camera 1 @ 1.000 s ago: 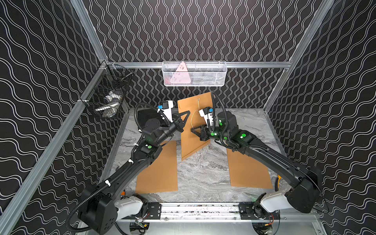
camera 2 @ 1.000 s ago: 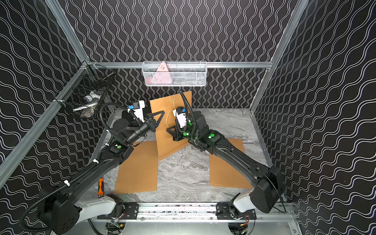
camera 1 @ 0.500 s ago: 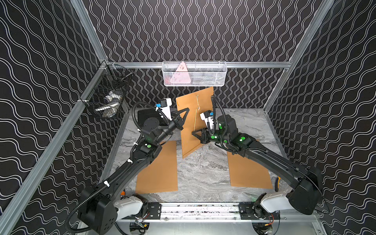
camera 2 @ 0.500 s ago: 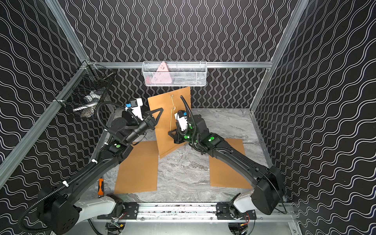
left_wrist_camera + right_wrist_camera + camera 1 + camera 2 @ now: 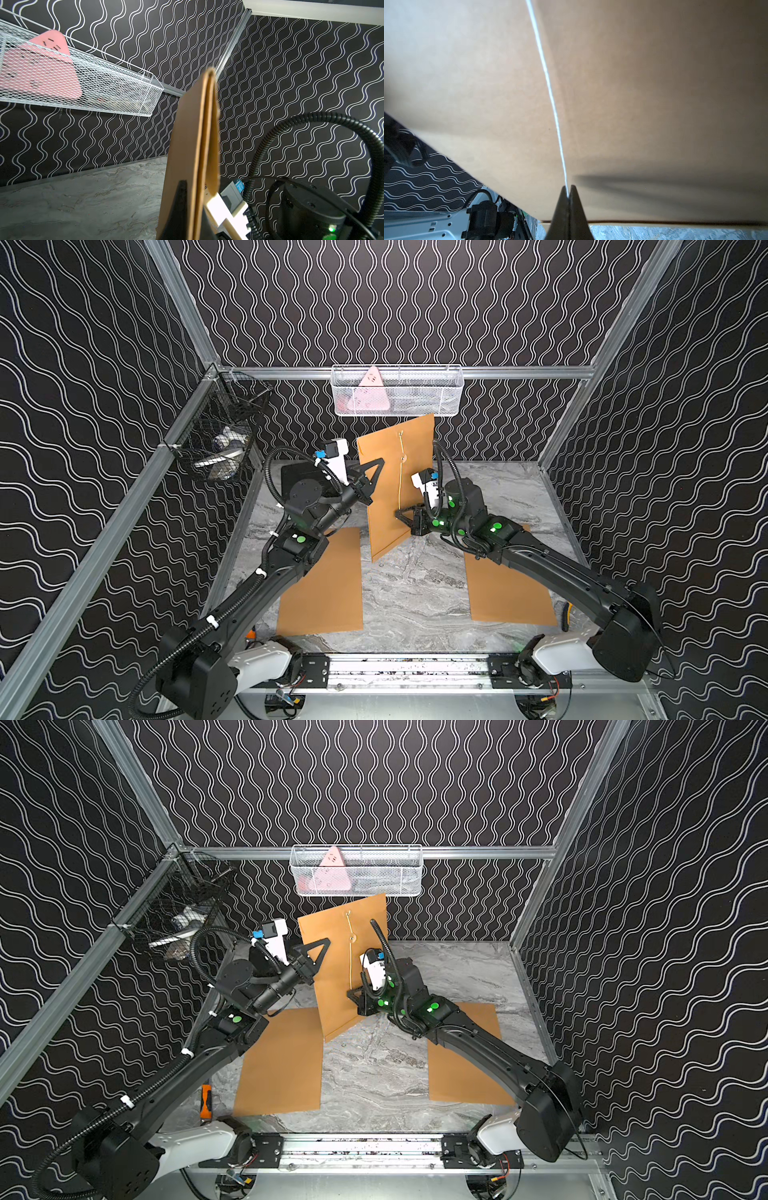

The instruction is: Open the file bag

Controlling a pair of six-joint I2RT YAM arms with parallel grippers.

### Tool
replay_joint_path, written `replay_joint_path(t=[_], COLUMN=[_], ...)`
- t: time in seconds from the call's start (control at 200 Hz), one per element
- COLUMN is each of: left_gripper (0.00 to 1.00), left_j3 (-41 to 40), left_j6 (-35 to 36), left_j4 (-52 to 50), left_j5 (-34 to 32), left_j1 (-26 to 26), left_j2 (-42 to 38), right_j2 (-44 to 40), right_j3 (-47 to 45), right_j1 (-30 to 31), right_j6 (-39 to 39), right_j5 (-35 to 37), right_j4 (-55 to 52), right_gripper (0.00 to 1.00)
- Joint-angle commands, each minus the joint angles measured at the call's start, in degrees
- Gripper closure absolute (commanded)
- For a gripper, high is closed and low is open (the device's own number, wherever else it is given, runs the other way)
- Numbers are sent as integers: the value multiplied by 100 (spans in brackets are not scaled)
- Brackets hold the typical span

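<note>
Your left hand (image 5: 374, 472) is clenching on the left edge of the kraft file bag (image 5: 386, 522), one finger on either face. The bag is standing upright and slightly tilted over the middle of the marble bench (image 5: 415, 593). Your right hand (image 5: 401, 514) is closing tight on the bag's closure string (image 5: 400, 477), which is running straight down the front face.
</note>
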Motion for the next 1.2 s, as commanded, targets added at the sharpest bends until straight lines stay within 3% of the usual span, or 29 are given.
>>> replay_joint_path(t=[0.0,0.38,0.626,1.196], left_gripper=[100,100,100,100], left_j3=[-3,-4,-56,-329], left_j6=[120,151,195,394], left_j4=[96,58,-36,-270], left_j5=[-49,-19,8,112], left_j1=[5,43,47,49], left_j2=[-80,-164,-264,-477], right_j2=[-112,-235,-359,-338], right_j3=[-57,-215,-429,414], right_j1=[-12,-261,-862,-1259], right_j6=[-105,-131,79,-434], right_j5=[345,540,313,146], right_j4=[117,44,182,-439], right_gripper=[100,100,100,100])
